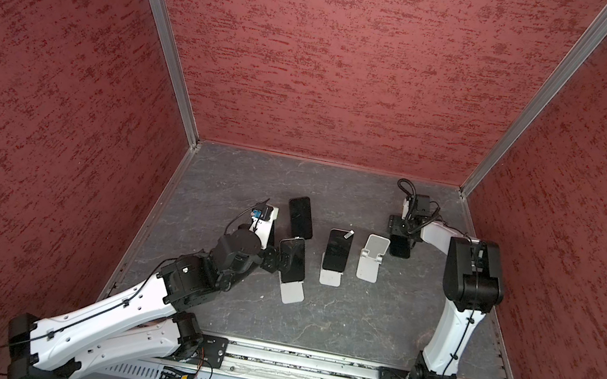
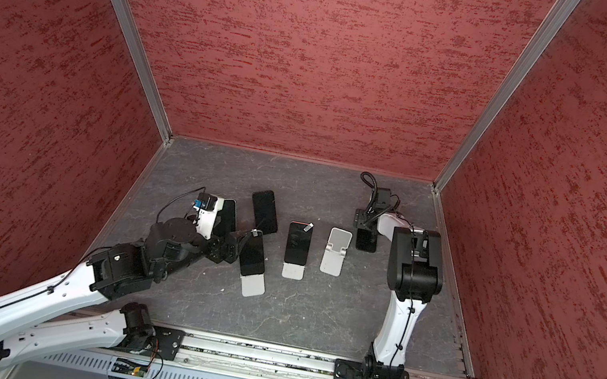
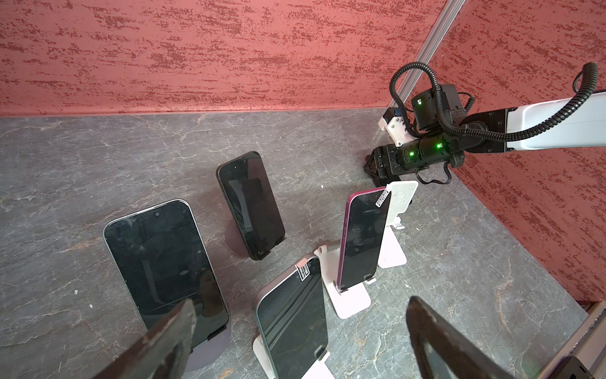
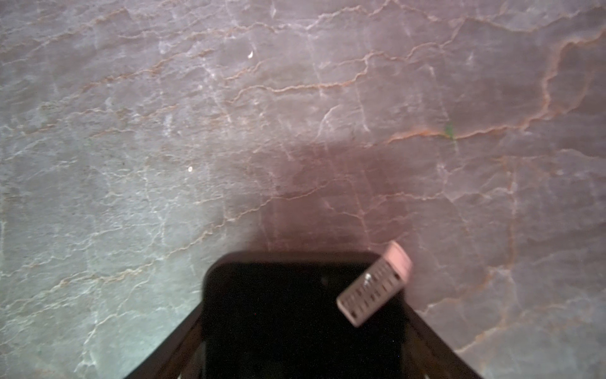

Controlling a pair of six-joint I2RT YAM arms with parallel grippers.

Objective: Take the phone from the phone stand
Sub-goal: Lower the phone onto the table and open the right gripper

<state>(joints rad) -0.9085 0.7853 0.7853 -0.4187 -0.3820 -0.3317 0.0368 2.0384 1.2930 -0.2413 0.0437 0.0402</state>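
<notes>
My right gripper (image 1: 399, 239) is low over the grey table at the back right, beside an empty white phone stand (image 1: 371, 257). A black phone (image 4: 295, 295) with a pale label lies between its fingers, close above the table. Whether the pads still press it does not show. My left gripper (image 3: 301, 302) is open, high above the table and facing a silver-edged phone (image 3: 292, 315) that leans on a white stand (image 1: 292, 292). In both top views this gripper (image 1: 281, 260) is at that phone's left edge.
A magenta-edged phone (image 3: 360, 239) leans on another white stand in the middle. Two dark phones (image 3: 251, 203) (image 3: 164, 262) lean on dark round stands at the back left. Red walls close the table on three sides, and a metal rail (image 1: 305, 361) runs along the front.
</notes>
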